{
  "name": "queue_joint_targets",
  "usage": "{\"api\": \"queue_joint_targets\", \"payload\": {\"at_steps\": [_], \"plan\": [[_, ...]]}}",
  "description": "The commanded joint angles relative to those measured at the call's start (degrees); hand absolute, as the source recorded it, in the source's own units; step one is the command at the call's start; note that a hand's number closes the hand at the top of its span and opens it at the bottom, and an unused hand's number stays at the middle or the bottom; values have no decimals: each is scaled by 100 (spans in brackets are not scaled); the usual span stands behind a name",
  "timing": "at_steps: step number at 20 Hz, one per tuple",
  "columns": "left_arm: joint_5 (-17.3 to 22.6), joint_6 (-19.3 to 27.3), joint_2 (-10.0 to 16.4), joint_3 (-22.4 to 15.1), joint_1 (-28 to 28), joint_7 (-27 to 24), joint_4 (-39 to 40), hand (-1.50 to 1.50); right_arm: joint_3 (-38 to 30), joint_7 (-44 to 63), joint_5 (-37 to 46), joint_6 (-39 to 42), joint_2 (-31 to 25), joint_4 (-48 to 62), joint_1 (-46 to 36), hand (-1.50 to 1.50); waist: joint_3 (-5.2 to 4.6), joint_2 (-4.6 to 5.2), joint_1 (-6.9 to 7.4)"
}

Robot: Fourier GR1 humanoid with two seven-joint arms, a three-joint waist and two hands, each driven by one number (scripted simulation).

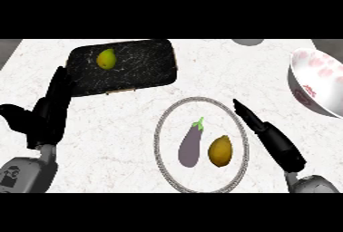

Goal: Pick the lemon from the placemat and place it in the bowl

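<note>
The lemon (220, 151) lay on the round placemat (201, 111), just left of your right hand (271, 138), whose fingers were straight and held nothing. The eggplant (190, 145) sat close on the lemon's far side, so a wide grasp could have knocked it or rolled the lemon. You might also have mistaken the yellow-green fruit (106, 59), ahead of your open left hand (41, 115), for the lemon. The bowl (315, 77) stood ahead-right; a low carry could have struck its rim.
</note>
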Motion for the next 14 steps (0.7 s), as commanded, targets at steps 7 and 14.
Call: {"api": "queue_joint_targets", "payload": {"at_steps": [7, 14], "plan": [[-295, -99, 589, 267, 340, -154, 195, 0, -950, 1295, 2215, -1603, -1504, -203, 322, 150, -104, -70, -658], [-260, -175, 785, 380, 758, -96, 142, 0, -918, 2521, 3426, -4061, -72, -1278, 1665, -150, 111, -245, -743]]}}
